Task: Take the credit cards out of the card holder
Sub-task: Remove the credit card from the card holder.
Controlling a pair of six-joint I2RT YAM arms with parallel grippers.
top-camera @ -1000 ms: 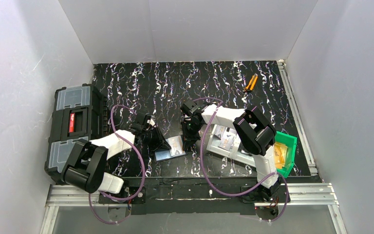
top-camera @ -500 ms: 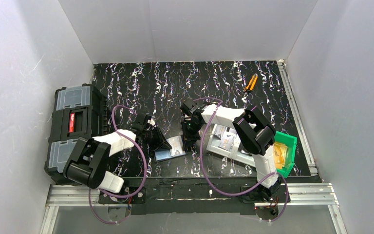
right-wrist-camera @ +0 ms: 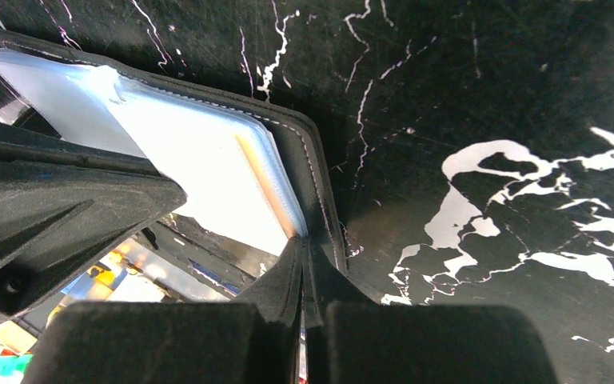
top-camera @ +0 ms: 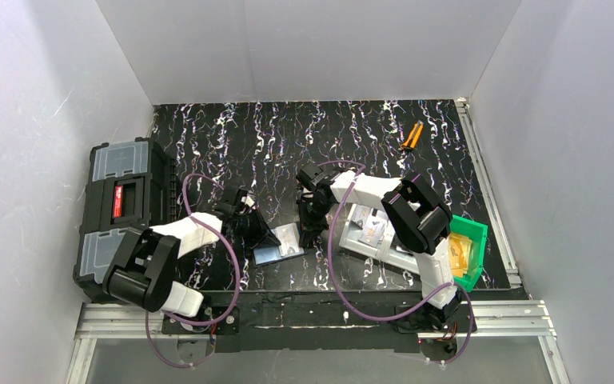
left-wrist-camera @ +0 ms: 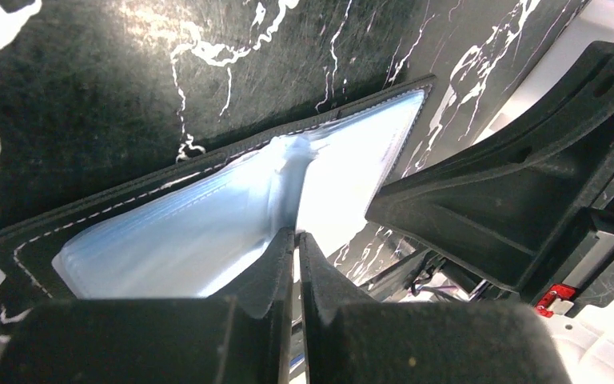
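Pinching card holder (left-wrist-camera: 168,232) | left end effector (left-wrist-camera: 294,240) clamped on it | right end effector (right-wrist-camera: 305,252) clamped on its edge | unmoved since earlier

The top view looks steeply down from high behind the near edge, over the whole bench (top-camera: 368,136). Each wrist view sits very close, aimed along the left hand (left-wrist-camera: 296,236) or right hand (right-wrist-camera: 305,244) at the bench. All three share the open holder (top-camera: 284,240).

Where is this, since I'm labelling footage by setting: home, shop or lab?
Most likely a robot lab test cell: white walls box in a black marbled tabletop, the left arm and right arm stand at an aluminium rail, with a toolbox and green bin alongside.
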